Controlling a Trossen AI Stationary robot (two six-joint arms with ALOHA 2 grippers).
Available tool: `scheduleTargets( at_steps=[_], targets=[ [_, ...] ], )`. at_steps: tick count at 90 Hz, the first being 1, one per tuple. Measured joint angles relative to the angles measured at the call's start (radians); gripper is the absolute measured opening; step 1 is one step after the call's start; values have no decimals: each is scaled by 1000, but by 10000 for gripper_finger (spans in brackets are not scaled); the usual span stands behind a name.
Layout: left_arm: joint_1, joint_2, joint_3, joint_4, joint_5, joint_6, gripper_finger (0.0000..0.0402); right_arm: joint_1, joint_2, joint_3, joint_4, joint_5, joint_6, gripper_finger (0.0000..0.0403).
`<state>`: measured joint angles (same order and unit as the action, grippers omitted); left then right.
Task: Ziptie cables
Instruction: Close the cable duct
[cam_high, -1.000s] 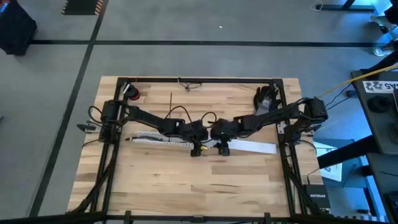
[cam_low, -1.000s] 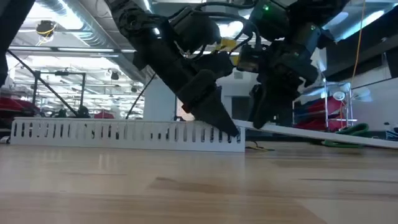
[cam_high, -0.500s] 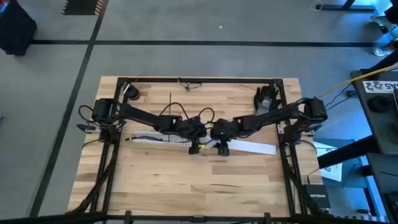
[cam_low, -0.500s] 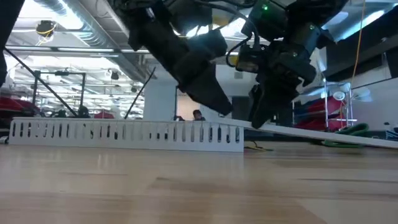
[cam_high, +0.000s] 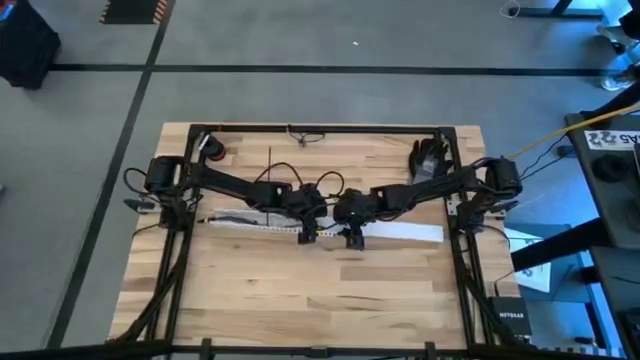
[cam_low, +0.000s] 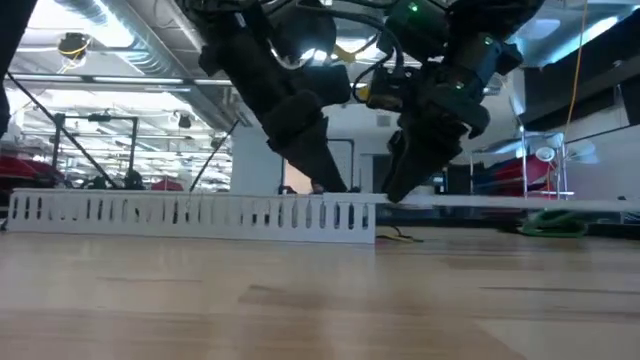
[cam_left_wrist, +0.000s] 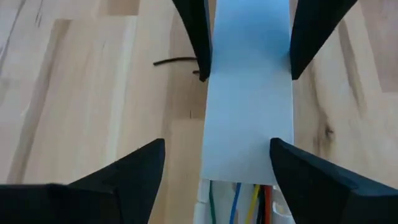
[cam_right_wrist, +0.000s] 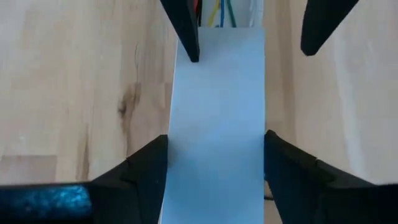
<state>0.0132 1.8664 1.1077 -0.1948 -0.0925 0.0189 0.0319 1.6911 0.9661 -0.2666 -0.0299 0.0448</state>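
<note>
A white slotted duct (cam_high: 255, 222) lies on the table and holds the cables (cam_left_wrist: 239, 200), thin green, blue, yellow and red wires that show at its open end. A flat white cover strip (cam_high: 405, 232) reaches from that end toward the table's right. My right gripper (cam_right_wrist: 216, 140) is shut on the strip near its left end. My left gripper (cam_left_wrist: 217, 146) is open just above the duct's right end, one finger on each side of the strip's tip. Whether it touches the strip, I cannot tell. My right gripper pinches the strip's two long edges (cam_right_wrist: 177, 149) between its two fingers, near the end that faces the duct. The fingers slant down from the table's right and lie across the strip. The strip (cam_low: 500, 204) hangs level at the height of the duct's top.
A black glove-like thing (cam_high: 428, 158) lies at the far right. A red thing (cam_high: 215, 152) sits at the far left, with thin dark wires (cam_high: 300, 136) at the far edge. The black frame (cam_high: 320, 128) runs round the table. Bare wood lies toward the near edge.
My left gripper has risen off the duct's right end. My right gripper has gone a little left with the strip, which was tilted and is now level. The duct has slid slightly toward the table's left.
</note>
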Motion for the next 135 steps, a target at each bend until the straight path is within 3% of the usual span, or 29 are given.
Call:
scheduleTargets(
  at_steps=[20,47,72,99,135],
  targets=[
    [0,-9,0,0,-2,-4,284,0,2,9,-7,0,1,225],
    [2,-131,21,-36,-16,39,284,0,11,18,-23,-5,3,225],
    [4,-256,21,-246,-22,105,284,0,11,18,-41,-6,9,225],
    [4,-263,-101,-187,-15,91,284,0,11,18,-43,-5,13,225],
    [-10,-264,-102,-162,-23,-2,284,0,11,17,-50,20,-12,225]
  ],
)
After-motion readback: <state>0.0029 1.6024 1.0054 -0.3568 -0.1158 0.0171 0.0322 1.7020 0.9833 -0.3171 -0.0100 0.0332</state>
